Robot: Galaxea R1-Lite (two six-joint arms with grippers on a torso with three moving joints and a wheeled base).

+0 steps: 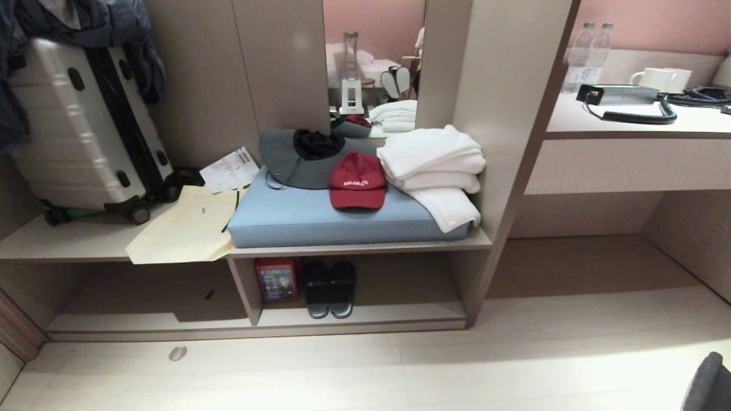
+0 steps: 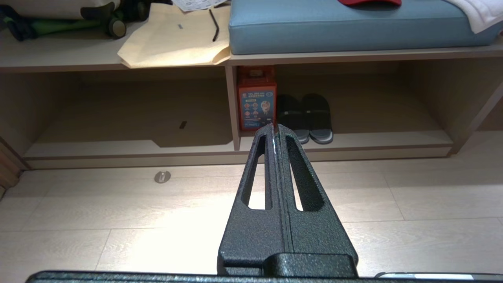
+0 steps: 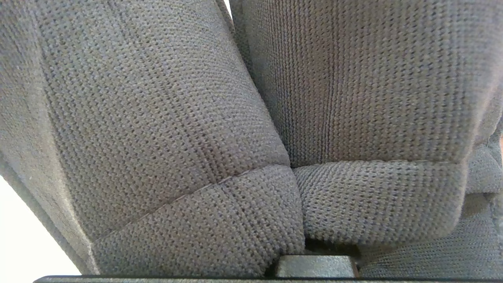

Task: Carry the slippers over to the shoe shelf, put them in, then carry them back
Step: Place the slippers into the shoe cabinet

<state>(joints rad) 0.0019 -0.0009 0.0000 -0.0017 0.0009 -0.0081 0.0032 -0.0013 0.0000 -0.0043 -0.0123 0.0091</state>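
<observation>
My right claw is clamped tight, apparently pinching the slippers (image 3: 157, 118), which hang toe-down, short and right of the shoe shelf (image 1: 365, 315). My left claw (image 2: 276, 127), pressed together and empty, faces it.

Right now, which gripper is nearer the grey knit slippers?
Right. The grey knit slippers fill the right wrist view, apparently in the right gripper; the left gripper hangs shut over the floor, pointing at the shoe shelf.

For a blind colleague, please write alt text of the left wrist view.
The shut black left gripper points over pale floor at a beige wooden shoe shelf, where dark pale-soled slippers sit beside a red box, under a blue cushion.
</observation>
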